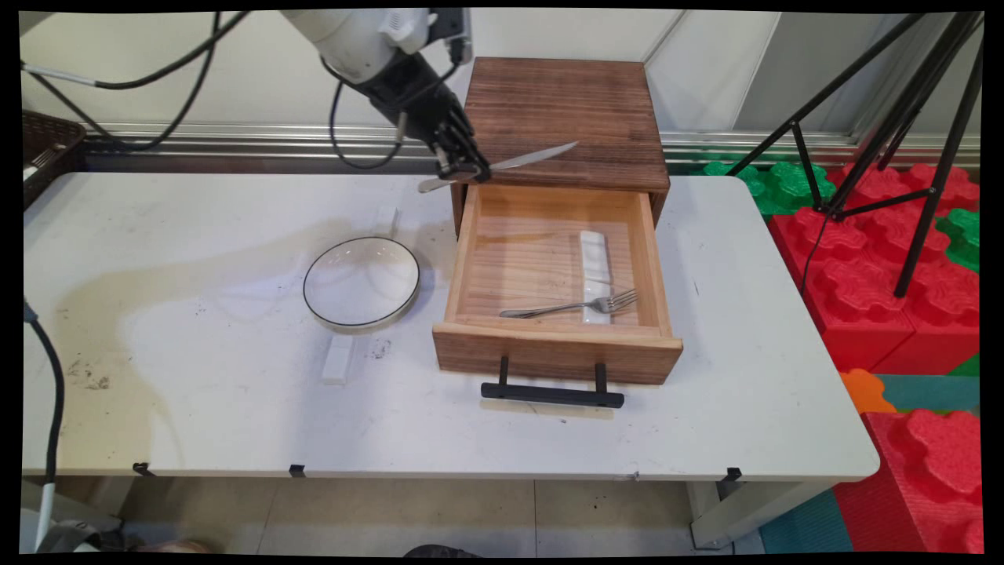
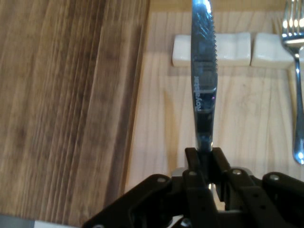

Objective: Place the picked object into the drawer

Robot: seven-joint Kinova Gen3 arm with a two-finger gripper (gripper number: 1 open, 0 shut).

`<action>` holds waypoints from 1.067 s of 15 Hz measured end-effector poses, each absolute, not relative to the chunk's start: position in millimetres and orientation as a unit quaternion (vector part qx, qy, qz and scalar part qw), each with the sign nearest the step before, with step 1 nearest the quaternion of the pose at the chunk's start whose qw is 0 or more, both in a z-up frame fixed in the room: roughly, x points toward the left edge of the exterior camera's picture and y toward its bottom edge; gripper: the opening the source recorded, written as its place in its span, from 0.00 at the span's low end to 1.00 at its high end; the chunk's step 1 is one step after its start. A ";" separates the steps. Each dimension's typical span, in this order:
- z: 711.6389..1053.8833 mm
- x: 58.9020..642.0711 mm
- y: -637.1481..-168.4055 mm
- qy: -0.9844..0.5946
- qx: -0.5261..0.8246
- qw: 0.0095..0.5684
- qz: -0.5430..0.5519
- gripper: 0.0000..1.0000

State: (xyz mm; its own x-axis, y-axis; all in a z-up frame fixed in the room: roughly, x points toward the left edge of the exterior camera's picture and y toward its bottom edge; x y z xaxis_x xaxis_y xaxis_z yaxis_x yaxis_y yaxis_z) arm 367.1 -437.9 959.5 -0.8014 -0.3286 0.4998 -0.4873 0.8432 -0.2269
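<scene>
Knife [image 1: 514, 162], silver with a serrated blade, sits clamped in the tool [image 1: 463, 169] over the open drawer [image 1: 549, 345].

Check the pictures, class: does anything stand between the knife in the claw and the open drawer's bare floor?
A white cutlery rest does. The claw holds the knife above the drawer's back left corner; the fork lies nearer the front.

knife [image 2: 203, 71] tip & fork [image 2: 295, 71] cut off up top.
</scene>
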 end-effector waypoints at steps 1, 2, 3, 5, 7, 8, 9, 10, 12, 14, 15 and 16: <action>957.2 361.6 -441.1 -0.932 0.218 0.228 0.175 0.00; 955.2 357.2 -444.1 -0.932 0.218 0.230 0.176 0.00; 952.4 351.4 -448.3 -0.932 0.219 0.231 0.177 0.00; 946.8 342.0 -456.2 -0.931 0.219 0.233 0.179 0.00; 939.5 332.3 -464.9 -0.930 0.221 0.234 0.179 0.00; 935.1 327.5 -469.0 -0.929 0.223 0.235 0.179 0.00; 930.6 322.8 -472.9 -0.929 0.224 0.236 0.178 0.00; 926.6 319.1 -475.8 -0.928 0.225 0.237 0.177 0.00; 915.3 309.4 -483.0 -0.927 0.229 0.241 0.172 0.00; 906.3 304.0 -487.3 -0.927 0.232 0.244 0.168 0.00; 901.5 301.8 -489.3 -0.926 0.233 0.245 0.166 0.00; 897.4 300.4 -490.6 -0.926 0.235 0.245 0.164 0.00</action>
